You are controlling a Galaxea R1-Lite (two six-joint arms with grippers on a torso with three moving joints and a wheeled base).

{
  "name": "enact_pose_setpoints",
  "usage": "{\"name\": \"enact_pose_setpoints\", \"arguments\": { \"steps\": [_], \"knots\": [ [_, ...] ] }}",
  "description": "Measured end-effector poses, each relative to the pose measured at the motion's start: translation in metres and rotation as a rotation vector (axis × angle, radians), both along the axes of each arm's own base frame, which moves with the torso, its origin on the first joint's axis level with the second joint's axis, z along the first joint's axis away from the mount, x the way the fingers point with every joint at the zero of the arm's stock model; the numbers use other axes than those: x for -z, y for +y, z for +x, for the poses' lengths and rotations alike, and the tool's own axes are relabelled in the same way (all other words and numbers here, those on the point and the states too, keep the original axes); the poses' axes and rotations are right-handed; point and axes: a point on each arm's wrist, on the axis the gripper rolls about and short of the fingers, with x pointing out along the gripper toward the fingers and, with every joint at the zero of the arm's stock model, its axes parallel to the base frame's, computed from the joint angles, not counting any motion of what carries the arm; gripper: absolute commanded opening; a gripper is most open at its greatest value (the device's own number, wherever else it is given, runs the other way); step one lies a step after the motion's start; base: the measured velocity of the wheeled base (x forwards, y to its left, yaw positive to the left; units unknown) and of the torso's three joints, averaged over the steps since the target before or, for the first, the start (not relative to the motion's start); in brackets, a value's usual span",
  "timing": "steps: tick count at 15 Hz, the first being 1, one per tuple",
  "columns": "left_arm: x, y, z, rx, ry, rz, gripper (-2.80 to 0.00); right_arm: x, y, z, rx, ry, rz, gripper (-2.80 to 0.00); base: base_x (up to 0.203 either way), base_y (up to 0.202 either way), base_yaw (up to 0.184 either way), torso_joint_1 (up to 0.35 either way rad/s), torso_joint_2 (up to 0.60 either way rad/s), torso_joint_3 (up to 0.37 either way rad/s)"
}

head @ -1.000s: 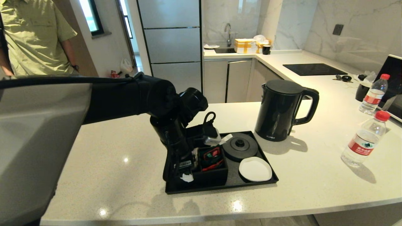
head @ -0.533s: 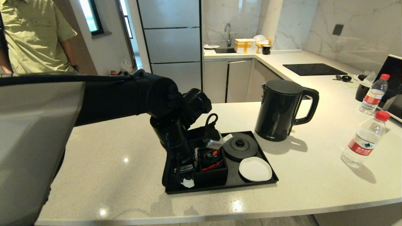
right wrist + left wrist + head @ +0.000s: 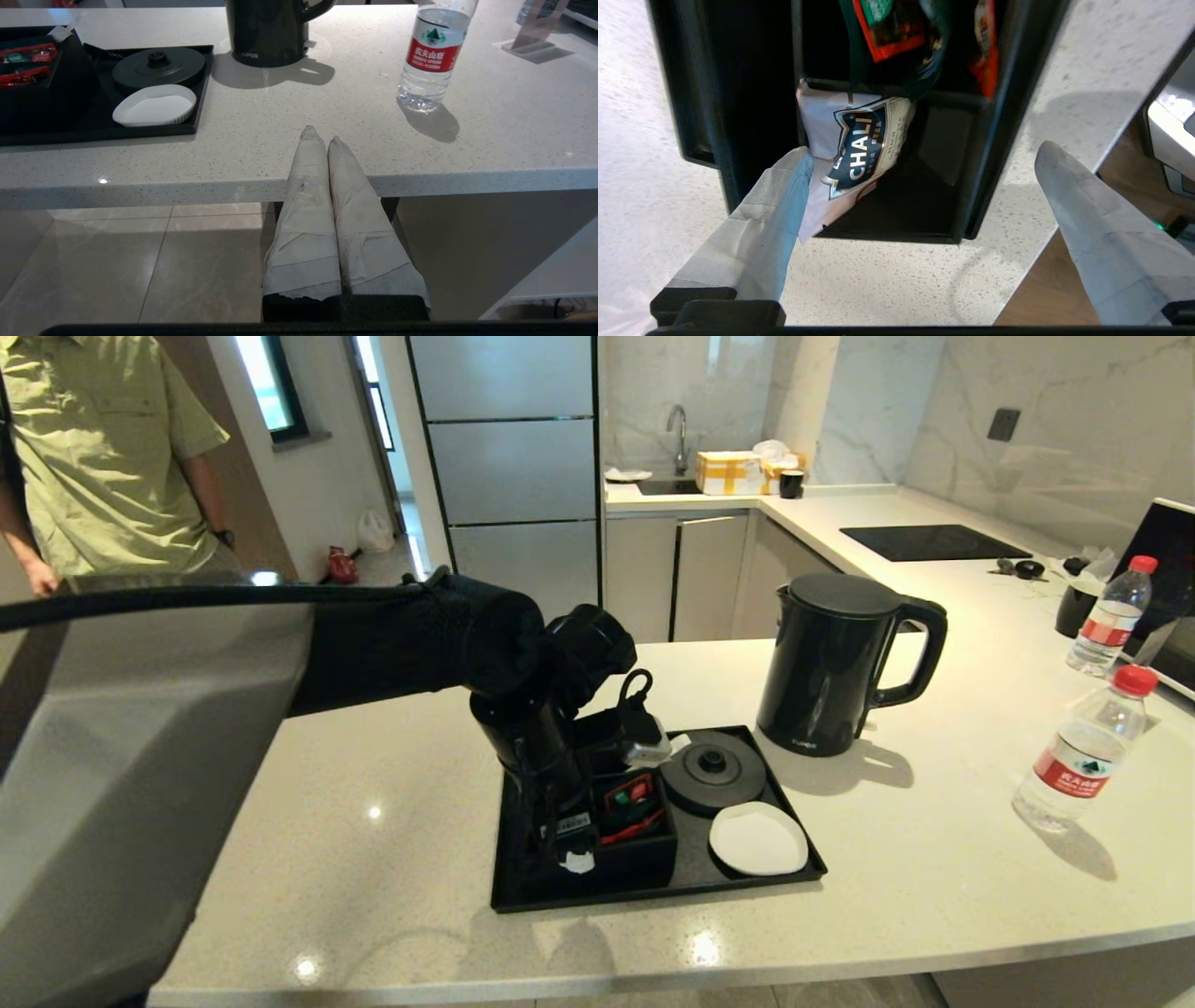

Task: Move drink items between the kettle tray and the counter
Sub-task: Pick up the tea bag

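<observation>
My left gripper (image 3: 922,151) hangs open over the front compartment of the black kettle tray (image 3: 747,887). A pale sachet (image 3: 850,154) with a navy label leans in that compartment, and one of the fingers (image 3: 784,186) touches its edge. The other finger is wide of the tray, over the counter (image 3: 373,859). Red-and-green packets (image 3: 887,28) fill the neighbouring compartment. The black kettle (image 3: 831,663) stands on the counter behind the tray, off its round base (image 3: 714,770). A red-capped bottle (image 3: 1083,751) stands on the counter at right. My right gripper (image 3: 322,133) is shut and empty, above the counter's front edge.
A white coaster (image 3: 758,840) lies in the tray's front right. A second bottle (image 3: 1111,616), a black cup (image 3: 1078,607) and a dark screen (image 3: 1167,579) stand at far right. The hob (image 3: 934,541) is behind. A person (image 3: 103,448) stands at back left.
My left arm has shifted a little to the right over the tray's left side. The kettle, the bottles and the right gripper have not moved.
</observation>
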Motion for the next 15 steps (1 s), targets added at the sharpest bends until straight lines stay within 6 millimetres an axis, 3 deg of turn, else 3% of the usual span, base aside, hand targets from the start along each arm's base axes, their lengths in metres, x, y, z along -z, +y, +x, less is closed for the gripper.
{"name": "enact_pose_setpoints", "arguments": {
  "steps": [7,15],
  "knots": [
    [0.0015,-0.002,0.0054,-0.009,-0.03,-0.02,0.0,0.0,0.0,0.0,0.0,0.0,0.0,-2.8,0.0,0.0,0.0,0.0,0.0,0.0],
    [0.0015,0.0047,-0.0033,-0.009,0.034,0.031,0.0,0.0,0.0,0.0,0.0,0.0,0.0,-2.8,0.0,0.0,0.0,0.0,0.0,0.0]
  ]
}}
